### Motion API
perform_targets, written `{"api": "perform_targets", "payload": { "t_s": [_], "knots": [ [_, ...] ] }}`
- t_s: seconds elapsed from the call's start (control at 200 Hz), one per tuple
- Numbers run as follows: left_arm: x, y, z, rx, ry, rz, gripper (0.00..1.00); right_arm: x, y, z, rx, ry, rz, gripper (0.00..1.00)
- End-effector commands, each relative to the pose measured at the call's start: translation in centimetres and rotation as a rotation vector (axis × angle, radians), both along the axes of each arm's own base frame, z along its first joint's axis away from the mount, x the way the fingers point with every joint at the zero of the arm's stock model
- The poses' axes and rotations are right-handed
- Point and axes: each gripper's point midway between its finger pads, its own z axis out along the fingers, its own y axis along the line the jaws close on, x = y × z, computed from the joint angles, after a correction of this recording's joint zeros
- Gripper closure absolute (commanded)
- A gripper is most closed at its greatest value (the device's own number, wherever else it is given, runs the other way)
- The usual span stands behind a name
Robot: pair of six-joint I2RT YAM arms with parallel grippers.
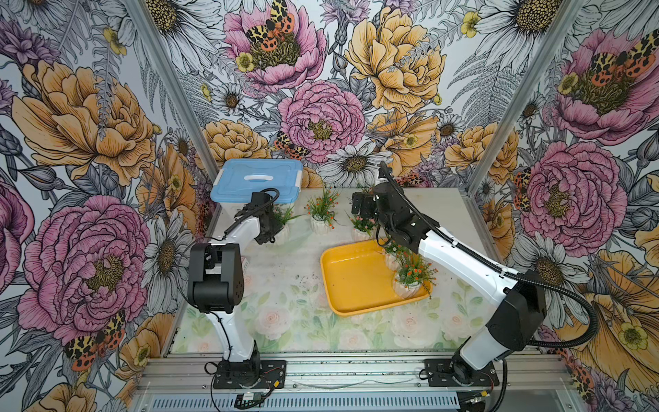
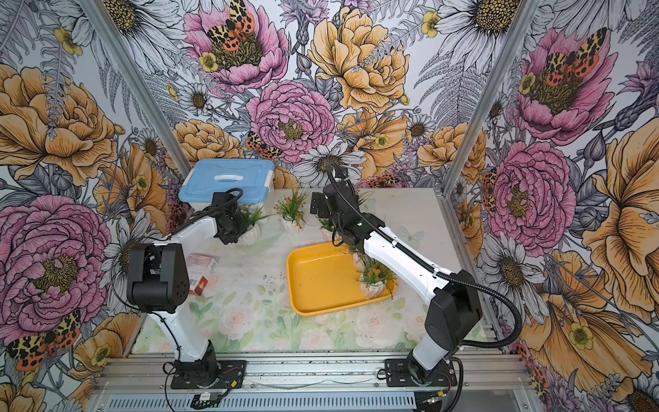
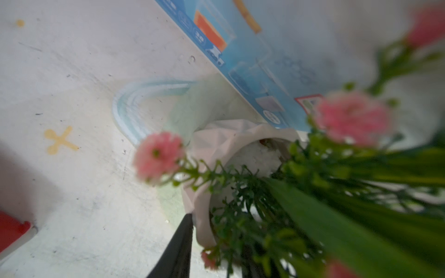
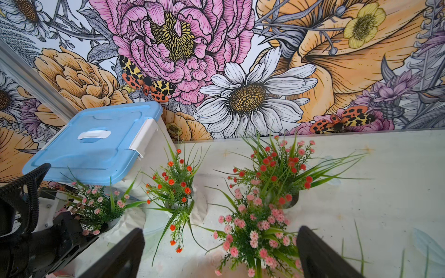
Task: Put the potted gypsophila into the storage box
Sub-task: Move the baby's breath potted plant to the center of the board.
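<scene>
We find the storage box [image 1: 356, 281] right of centre, with two potted gypsophila [image 1: 410, 281] in its right end. Four more pots [image 1: 320, 217] stand behind it, the leftmost just before the lidded bin [image 1: 256, 178] at far left.

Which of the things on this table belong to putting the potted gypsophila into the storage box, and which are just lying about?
Part of the job:
yellow storage box
two potted gypsophila standing in it
four potted gypsophila on the table

Just lying about:
white bin with blue lid
small red and white carton
</scene>
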Motion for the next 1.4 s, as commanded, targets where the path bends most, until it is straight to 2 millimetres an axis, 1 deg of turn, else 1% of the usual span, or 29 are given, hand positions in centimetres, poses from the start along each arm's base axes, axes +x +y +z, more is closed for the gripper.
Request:
{"api": "perform_targets", "payload": {
  "t_s": [0.0,0.165,0.325,0.425,0.515,0.575,0.715,0.83,1.03,1.13,1.215,1.225,1.235,1.29,1.396],
  "knots": [
    [-0.7,-0.8,-0.8,0.033,0.051,-0.055,0.72,0.4,-0.4,0.4,0.004,-0.021,-0.019,0.02],
    [-0.9,-2.2,-0.8,0.024,0.070,-0.160,0.76,0.1,-0.9,0.3,0.001,-0.018,-0.024,0.02],
    [-1.4,-3.2,-1.7,0.013,0.126,-0.249,0.78,-0.3,-1.2,0.0,0.001,-0.012,-0.029,0.02],
    [-1.6,-3.6,-1.5,0.029,0.134,-0.299,0.74,-0.5,-1.5,-0.1,0.001,-0.009,-0.035,0.02],
    [-1.7,-3.7,-0.7,0.056,0.119,-0.322,0.66,-0.6,-1.6,-0.3,0.004,-0.006,-0.037,0.02],
    [-1.8,-3.5,-0.1,0.060,0.106,-0.312,0.62,-0.6,-1.6,-0.4,0.005,-0.003,-0.037,0.02],
    [-2.0,-2.8,0.6,0.024,0.092,-0.245,0.59,-0.4,-1.4,-0.6,0.009,0.003,-0.033,0.02],
    [-2.3,-2.5,0.1,-0.031,0.107,-0.181,0.59,-0.2,-1.1,-0.7,0.011,0.006,-0.030,0.02],
    [-2.8,-2.3,0.3,-0.053,0.106,-0.104,0.57,0.0,-0.9,-0.9,0.013,0.010,-0.028,0.02],
    [-3.2,-2.4,-0.2,-0.065,0.118,-0.059,0.57,0.0,-0.9,-0.9,0.015,0.012,-0.031,0.02],
    [-3.3,-2.2,-0.6,-0.066,0.121,-0.027,0.60,0.0,-1.0,-1.1,0.016,0.015,-0.034,0.02],
    [-3.3,-2.2,0.4,-0.067,0.095,-0.025,0.60,0.0,-1.0,-1.1,0.017,0.017,-0.035,0.02],
    [-3.3,-2.2,0.6,-0.066,0.089,-0.024,0.60,0.0,-1.0,-1.1,0.018,0.017,-0.035,0.02],
    [-3.3,-2.1,0.7,-0.065,0.088,-0.018,0.65,0.0,-1.0,-1.2,0.016,0.018,-0.034,0.02],
    [-3.1,-2.3,1.1,-0.051,0.079,-0.068,0.68,-0.1,-1.1,-1.3,0.018,0.019,-0.039,0.02]
  ]
}}
